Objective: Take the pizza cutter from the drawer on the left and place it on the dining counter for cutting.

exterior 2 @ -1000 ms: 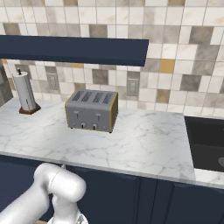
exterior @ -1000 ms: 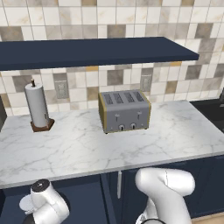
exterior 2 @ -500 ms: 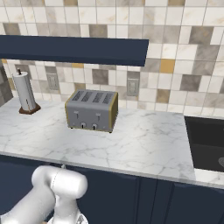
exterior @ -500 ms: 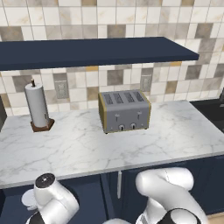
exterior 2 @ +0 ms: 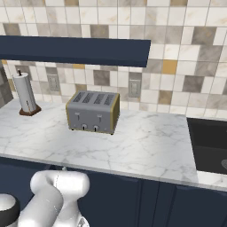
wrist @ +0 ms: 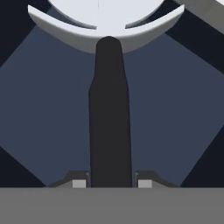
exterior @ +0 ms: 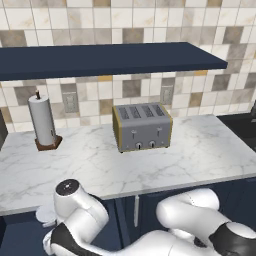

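Note:
The pizza cutter's black handle (wrist: 109, 122) runs straight up between my two fingertips, and its pale round wheel (wrist: 105, 17) fills the top of the hand view. My gripper (wrist: 111, 183) is shut on the handle near its end. In the left base view the pale wheel (exterior: 46, 215) peeks out beside my arm, just below the worktop's front edge at the lower left. A flat navy surface (wrist: 175, 100) lies behind the cutter; I cannot tell whether it is the drawer's inside. The dining counter is out of view.
A marble worktop (exterior: 200, 150) with a tiled backsplash carries a silver four-slot toaster (exterior: 142, 127) and a paper towel roll (exterior: 42, 120) on a wooden stand. A navy shelf (exterior: 110, 57) hangs above. A black sink (exterior 2: 210, 144) sits at the right.
My arm has risen and swung a little to the right below the worktop's edge, and the pale wheel has come up with it. The grip on the handle is unchanged.

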You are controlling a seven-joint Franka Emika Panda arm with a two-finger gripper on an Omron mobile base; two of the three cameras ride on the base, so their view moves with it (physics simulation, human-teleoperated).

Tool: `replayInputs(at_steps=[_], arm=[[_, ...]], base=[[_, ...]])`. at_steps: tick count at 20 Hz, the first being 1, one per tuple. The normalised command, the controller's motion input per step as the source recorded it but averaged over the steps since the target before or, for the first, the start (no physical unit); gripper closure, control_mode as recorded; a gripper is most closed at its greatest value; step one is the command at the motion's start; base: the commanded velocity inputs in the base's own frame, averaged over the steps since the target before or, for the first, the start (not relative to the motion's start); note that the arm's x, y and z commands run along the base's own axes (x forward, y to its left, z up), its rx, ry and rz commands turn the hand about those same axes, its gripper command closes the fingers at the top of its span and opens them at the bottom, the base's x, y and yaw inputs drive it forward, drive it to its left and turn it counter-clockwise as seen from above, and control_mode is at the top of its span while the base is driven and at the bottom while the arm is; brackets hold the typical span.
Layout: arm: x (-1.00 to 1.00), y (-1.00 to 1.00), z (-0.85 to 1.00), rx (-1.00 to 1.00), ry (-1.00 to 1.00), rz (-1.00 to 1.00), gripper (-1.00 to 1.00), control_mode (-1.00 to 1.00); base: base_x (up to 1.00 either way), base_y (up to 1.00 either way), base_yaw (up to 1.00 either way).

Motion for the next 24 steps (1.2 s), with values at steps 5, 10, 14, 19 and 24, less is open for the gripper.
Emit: replayInputs(at_steps=[5,10,14,19,24], arm=[[0.0,-0.48,0.54,0.0,0.0,-0.01,1.0,-1.0],[0.02,-0.48,0.47,-0.02,0.0,-0.03,1.0,-1.0],[0.04,-0.42,0.39,-0.06,0.0,-0.01,1.0,-1.0],[0.04,-0.48,0.36,-0.06,0.0,0.0,1.0,-1.0],[0.02,-0.54,0.29,-0.01,0.0,0.0,1.0,-1.0]], base=[[0.0,0.0,0.0],[0.0,0.0,0.0],[0.0,0.0,0.0],[0.0,0.0,0.0],[0.0,0.0,0.0]])
